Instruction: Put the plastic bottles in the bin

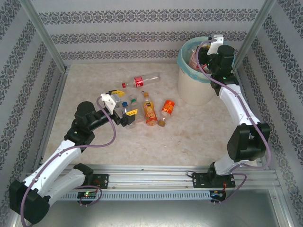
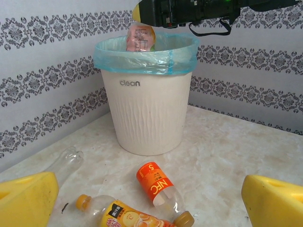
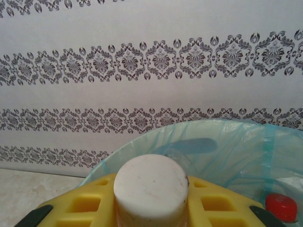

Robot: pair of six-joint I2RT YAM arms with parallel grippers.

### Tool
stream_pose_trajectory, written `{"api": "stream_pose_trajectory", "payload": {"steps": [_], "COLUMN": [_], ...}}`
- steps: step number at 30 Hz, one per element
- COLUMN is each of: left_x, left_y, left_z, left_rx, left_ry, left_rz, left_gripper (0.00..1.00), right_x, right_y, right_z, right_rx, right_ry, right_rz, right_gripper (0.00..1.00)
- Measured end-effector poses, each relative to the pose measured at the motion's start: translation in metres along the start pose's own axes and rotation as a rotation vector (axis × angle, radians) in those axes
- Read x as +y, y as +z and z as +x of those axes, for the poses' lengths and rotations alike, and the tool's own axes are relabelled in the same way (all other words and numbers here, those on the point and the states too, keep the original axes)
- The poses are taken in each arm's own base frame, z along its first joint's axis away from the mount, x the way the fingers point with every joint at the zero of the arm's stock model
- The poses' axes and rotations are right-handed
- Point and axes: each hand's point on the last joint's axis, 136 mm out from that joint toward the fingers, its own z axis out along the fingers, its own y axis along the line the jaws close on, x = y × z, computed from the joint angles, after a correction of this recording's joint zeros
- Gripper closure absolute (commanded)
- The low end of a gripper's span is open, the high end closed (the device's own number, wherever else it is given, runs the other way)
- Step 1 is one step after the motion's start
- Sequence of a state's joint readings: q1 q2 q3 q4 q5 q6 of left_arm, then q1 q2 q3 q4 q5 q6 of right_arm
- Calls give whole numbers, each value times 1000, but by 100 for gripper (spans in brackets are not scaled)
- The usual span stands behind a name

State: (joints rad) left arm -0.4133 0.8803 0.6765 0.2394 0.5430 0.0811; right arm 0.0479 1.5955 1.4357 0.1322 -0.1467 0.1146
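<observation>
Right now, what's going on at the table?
The right pincer is shut on a plastic bottle, holding it over the mouth of the bin. The left pincer hangs open, low above the loose bottles lying on the table. A red-capped bottle is already in the bin.

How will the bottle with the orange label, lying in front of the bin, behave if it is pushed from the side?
The orange-label bottle lies on its side on the smooth table, so it would probably roll, not slide. Its clear part seems empty, so it is likely light and may dent under a firm squeeze.
</observation>
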Motion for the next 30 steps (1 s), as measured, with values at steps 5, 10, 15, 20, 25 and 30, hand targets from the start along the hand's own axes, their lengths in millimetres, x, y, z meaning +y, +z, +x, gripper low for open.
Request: {"api": "stream_pose_trajectory", "payload": {"steps": [5, 10, 15, 20, 25, 30], "left_x": [0, 0, 0, 0, 0, -1], "left_y": [0, 0, 0, 0, 0, 2], "left_z": [0, 0, 0, 0, 0, 2], "left_rx": [0, 0, 0, -1, 1, 7], "left_ry": [0, 0, 0, 0, 0, -4], "left_rz": [0, 0, 0, 0, 0, 7], "left_gripper": [0, 0, 0, 0, 0, 0], "right_x": [-2, -8, -15, -16, -19, -19], "right_y": [-2, -7, -10, -3, 8, 13], "right_z": [-5, -23, -22, -13, -5, -6], "right_rx": [52, 68, 95, 100, 72, 54], "right_ry": [1, -35, -78, -87, -87, -89], "right_rz": [26, 74, 114, 112, 108, 105], "right_gripper": [100, 100, 100, 100, 100, 100]}}
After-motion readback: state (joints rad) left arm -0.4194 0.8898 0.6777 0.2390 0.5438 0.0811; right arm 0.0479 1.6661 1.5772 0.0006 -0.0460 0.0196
